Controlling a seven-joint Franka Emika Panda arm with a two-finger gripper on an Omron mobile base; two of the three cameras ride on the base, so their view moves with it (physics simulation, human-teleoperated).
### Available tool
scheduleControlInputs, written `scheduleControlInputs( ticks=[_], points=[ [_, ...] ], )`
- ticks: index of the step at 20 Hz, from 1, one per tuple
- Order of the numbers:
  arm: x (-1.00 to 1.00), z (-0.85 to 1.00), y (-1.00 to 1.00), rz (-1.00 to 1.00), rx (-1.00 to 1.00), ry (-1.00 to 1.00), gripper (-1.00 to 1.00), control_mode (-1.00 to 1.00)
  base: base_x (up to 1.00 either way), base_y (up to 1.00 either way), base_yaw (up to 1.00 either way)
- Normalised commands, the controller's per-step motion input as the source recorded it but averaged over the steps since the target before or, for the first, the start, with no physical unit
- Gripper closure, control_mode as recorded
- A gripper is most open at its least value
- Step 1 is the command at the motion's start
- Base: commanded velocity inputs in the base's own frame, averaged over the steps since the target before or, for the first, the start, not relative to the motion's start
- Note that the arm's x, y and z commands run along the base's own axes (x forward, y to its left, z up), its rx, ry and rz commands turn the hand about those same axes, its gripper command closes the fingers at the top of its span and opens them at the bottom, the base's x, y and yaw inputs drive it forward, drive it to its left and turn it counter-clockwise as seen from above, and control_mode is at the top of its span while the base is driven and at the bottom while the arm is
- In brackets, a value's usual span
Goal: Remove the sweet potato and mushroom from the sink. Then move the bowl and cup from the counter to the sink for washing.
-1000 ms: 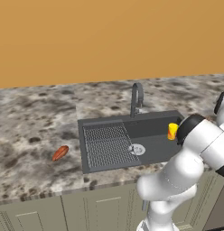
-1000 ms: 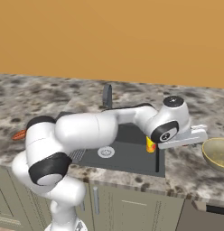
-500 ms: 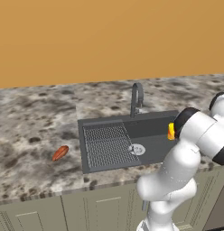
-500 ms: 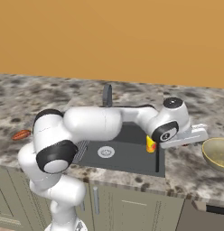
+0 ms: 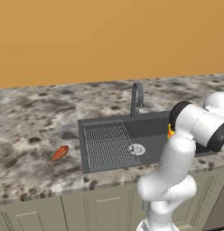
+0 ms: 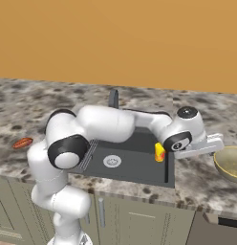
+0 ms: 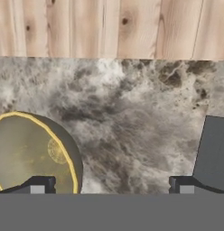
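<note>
since a second ago the arm's elbow and shoulder swing round while the hand stays near the right end of the sink, and nothing on the counter shifts; the cup point(image 6: 159, 152) stands upright inside the sink point(image 6: 134, 165), against its right wall, just below the hand; from the left base camera only a sliver of yellow cup point(image 5: 170, 131) shows past the forearm; the bowl point(image 6: 230, 163) sits on the counter past the sink's right edge, near the counter's right end, just beside the gripper point(image 6: 219, 142); in the hand view the bowl point(image 7: 32, 151) lies at the lower left, its paler rim curving up beside one fingertip point(image 7: 38, 184), and a dark corner of the sink point(image 7: 213, 153) stands at the lower right behind the other fingertip; the two tips sit far apart, so the fingers are spread wide and hold nothing; the sweet potato point(image 5: 60, 153) lies on the counter point(image 5: 32, 135) well left of the sink's left edge, also seen as an orange-red shape point(image 6: 22, 142) at the left in the right base view; i cannot make out the mushroom; the sink's ribbed drainer grid point(image 5: 107, 145) takes its left half, the round drain point(image 5: 137, 149) sits beside it, and the faucet point(image 5: 137, 95) rises at the back edge; a plain orange wall point(image 5: 109, 40) backs the counter; pale cabinet doors point(image 5: 100, 210) run below it.
</note>
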Motion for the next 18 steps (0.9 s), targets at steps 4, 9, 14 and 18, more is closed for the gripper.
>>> scheduleControlInputs(
  ticks=[4,9,14,18],
  points=[
    [0.18,-0.09,-0.24,0.00,0.00,0.01,-1.00,-1.00,0.00,0.00,0.00],
    [0.18,-0.12,-0.24,0.00,0.00,0.03,-1.00,-1.00,0.00,0.00,0.00],
    [0.18,-0.14,-0.21,0.00,0.00,0.07,-1.00,-1.00,0.00,0.00,0.00],
    [0.19,-0.14,-0.19,0.00,0.00,0.07,-1.00,-1.00,0.00,0.00,0.00]
  ],
)
